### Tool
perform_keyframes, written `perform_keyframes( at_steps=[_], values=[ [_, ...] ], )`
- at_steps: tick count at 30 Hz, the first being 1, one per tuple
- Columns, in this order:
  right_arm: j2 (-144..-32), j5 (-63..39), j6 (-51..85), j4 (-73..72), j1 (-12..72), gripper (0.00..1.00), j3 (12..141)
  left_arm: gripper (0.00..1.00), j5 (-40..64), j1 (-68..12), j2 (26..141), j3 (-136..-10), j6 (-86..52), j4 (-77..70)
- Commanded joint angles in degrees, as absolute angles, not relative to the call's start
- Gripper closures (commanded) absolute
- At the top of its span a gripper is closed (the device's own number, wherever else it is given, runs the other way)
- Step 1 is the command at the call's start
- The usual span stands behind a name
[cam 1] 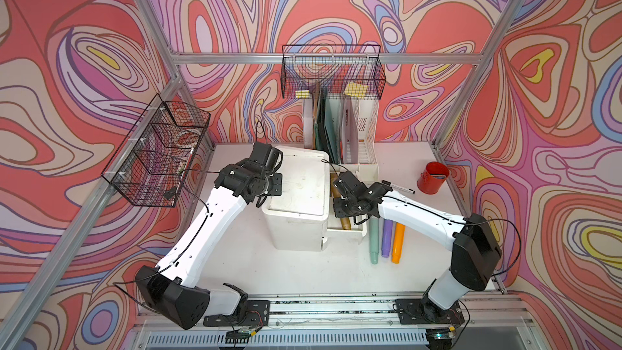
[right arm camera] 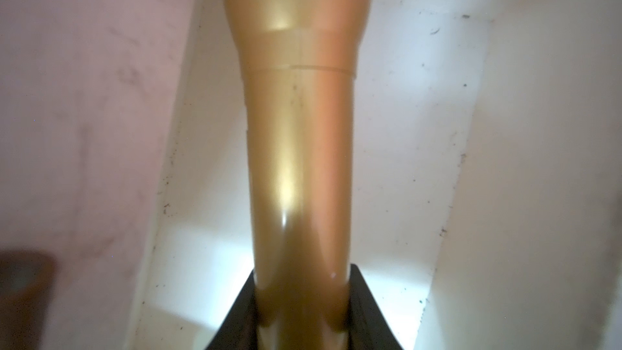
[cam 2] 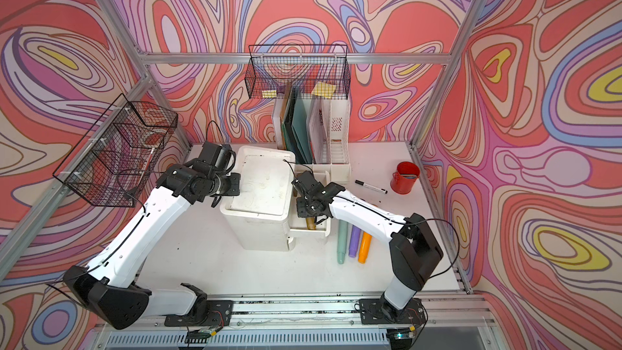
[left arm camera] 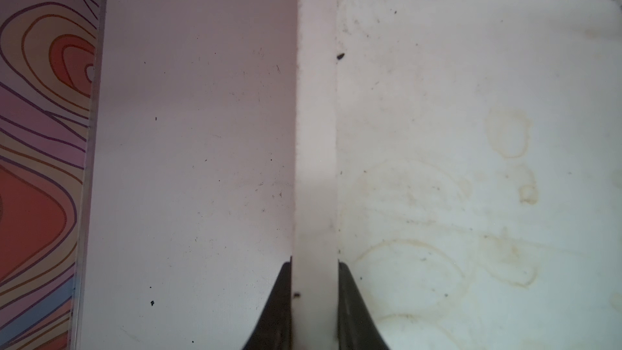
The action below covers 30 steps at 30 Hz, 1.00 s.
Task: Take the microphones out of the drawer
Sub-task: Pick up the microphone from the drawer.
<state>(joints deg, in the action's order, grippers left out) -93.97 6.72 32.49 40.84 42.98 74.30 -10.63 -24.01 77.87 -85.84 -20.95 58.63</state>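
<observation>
A gold microphone (right arm camera: 299, 129) lies lengthwise in the pulled-out white drawer (cam 1: 360, 228), which sticks out of the right side of the white drawer unit (cam 1: 296, 190). In both top views only the microphone's ends (cam 1: 346, 223) (cam 2: 311, 224) show past my right wrist. My right gripper (right arm camera: 302, 274) (cam 1: 339, 202) reaches down into the drawer (right arm camera: 404, 129) and is shut on the microphone's handle. My left gripper (left arm camera: 314, 260) (cam 1: 273, 185) is shut on the raised rim along the left edge of the unit's top (left arm camera: 471, 129).
Teal (cam 1: 373, 240), purple (cam 1: 387, 235) and orange (cam 1: 399, 242) markers lie side by side right of the drawer. A black pen (cam 1: 399, 187) and red cup (cam 1: 433, 177) sit further right. A file rack (cam 1: 340, 129) stands behind. Wire baskets (cam 1: 331, 72) (cam 1: 158, 153) hang on the frame.
</observation>
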Motion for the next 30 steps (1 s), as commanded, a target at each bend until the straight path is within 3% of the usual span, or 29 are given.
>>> perform_keyframes(
  at_steps=[1,21,30],
  values=[
    [-90.1,10.61,35.84,36.83,42.76,0.97,74.32,1.0,-11.69,-24.35,76.82,-85.14,-19.63,57.78],
    [-83.94,28.94,30.39,44.67,42.28,0.98,77.2,1.0,-11.42,-24.4,77.37,-85.77,-19.51,57.82],
    [-78.71,30.03,26.78,47.77,34.59,0.98,72.25,1.0,-11.3,-24.38,77.87,-86.56,-19.25,58.14]
  ],
)
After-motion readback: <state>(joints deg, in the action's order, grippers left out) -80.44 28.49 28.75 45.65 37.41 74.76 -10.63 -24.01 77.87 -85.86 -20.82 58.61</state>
